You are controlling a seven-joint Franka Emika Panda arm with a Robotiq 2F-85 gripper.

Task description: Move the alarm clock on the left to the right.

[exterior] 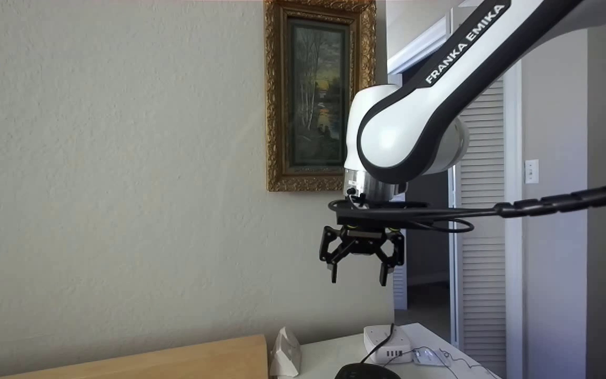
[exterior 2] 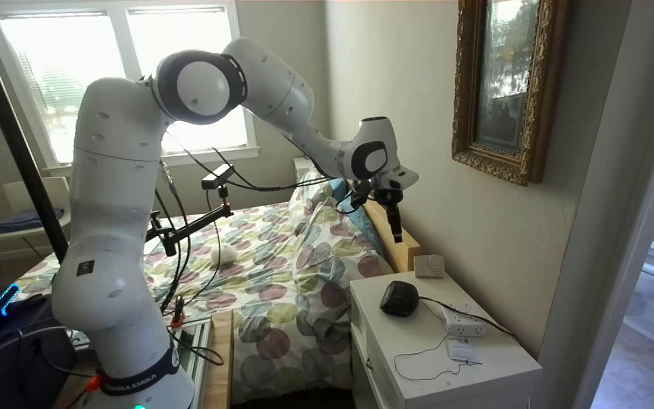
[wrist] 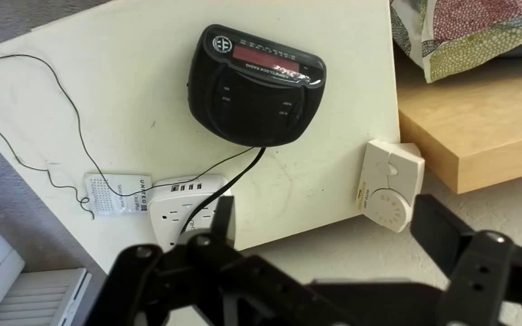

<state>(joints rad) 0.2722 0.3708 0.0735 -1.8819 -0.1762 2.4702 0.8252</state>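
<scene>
The black alarm clock radio (wrist: 256, 97) sits on the white nightstand (wrist: 138, 104), its red display facing away from the wall in the wrist view. In an exterior view it stands near the nightstand's bed-side edge (exterior 2: 399, 299); in an exterior view only its top shows at the bottom edge (exterior: 367, 371). A black cord runs from its back. My gripper (exterior: 359, 282) is open and empty, pointing down well above the nightstand. Its fingers are apart in the wrist view (wrist: 324, 201), and nothing is between them. In an exterior view the gripper is side-on near the headboard (exterior 2: 397, 237).
A white power strip (wrist: 188, 194) and a small packet (wrist: 118, 194) with a thin wire lie on the nightstand. A white dial device (wrist: 385, 181) stands by the wooden headboard (wrist: 483, 117). A gold picture frame (exterior: 276, 131) hangs on the wall behind the arm.
</scene>
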